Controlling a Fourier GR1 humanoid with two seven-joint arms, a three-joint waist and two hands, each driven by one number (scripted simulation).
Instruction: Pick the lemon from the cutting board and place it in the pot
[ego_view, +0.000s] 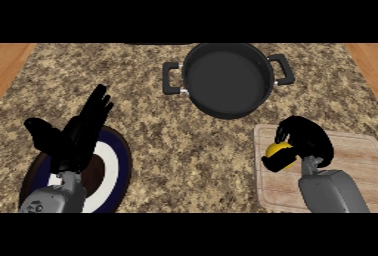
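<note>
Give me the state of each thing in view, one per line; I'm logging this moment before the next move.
lemon: over the cutting board, held in the right hand.
right hand: fingers curled round the lemon.
left hand: open, fingers straight, resting over the plate.
pot: upright, lidless, nothing inside.
cutting board: flat on the counter.
plate: flat, partly hidden by the left arm.

The bench (184, 145) has a speckled stone top, brown and beige, which looks like polished granite, with strips of warm wood at both sides. The pot (225, 80) is dark metal with a matt, smooth inside and black handles fixed with small shiny metal pieces. The cutting board (354, 150) is pale wood with visible grain lines. The plate (118, 165) looks like glazed ceramic, glossy, blue and white. The lemon (279, 150) has a bright yellow, smooth skin. The right hand (306, 140) and the left hand (81, 130) are matt black; the forearms are smooth grey, like plastic
</note>
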